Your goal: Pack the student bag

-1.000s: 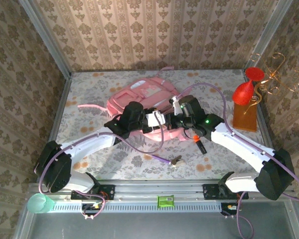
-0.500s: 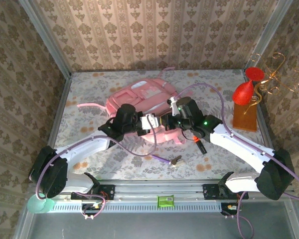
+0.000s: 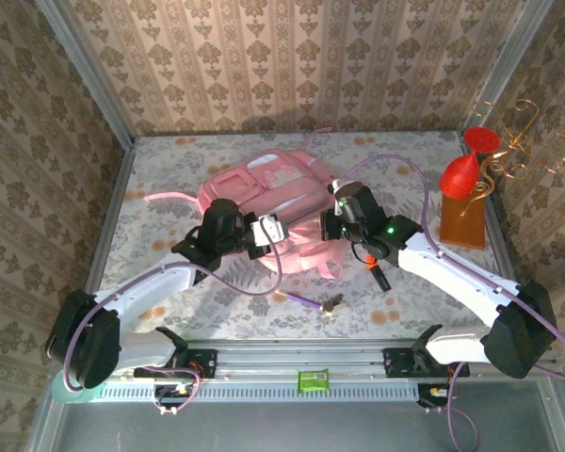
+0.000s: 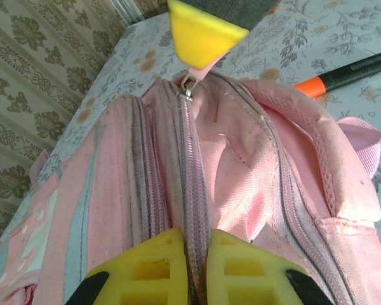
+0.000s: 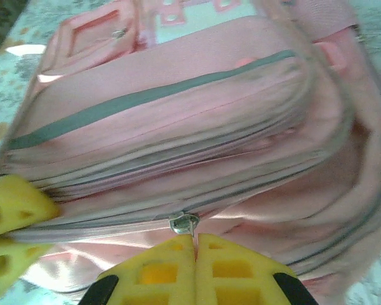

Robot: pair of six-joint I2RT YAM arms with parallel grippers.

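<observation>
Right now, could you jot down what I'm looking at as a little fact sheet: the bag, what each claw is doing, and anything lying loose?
Bag: pink student bag, lying on the patterned table
Left gripper: shut, pinching the bag along its zipper seam
Right gripper: shut on the zipper pull
Zipper: looks closed between the two grippers
Loose item: orange marker on the table beside the bag

Bright, even light is seen; the large soft pink fabric backpack [image 5: 197, 114] is rendered blurred in the right wrist view.
</observation>
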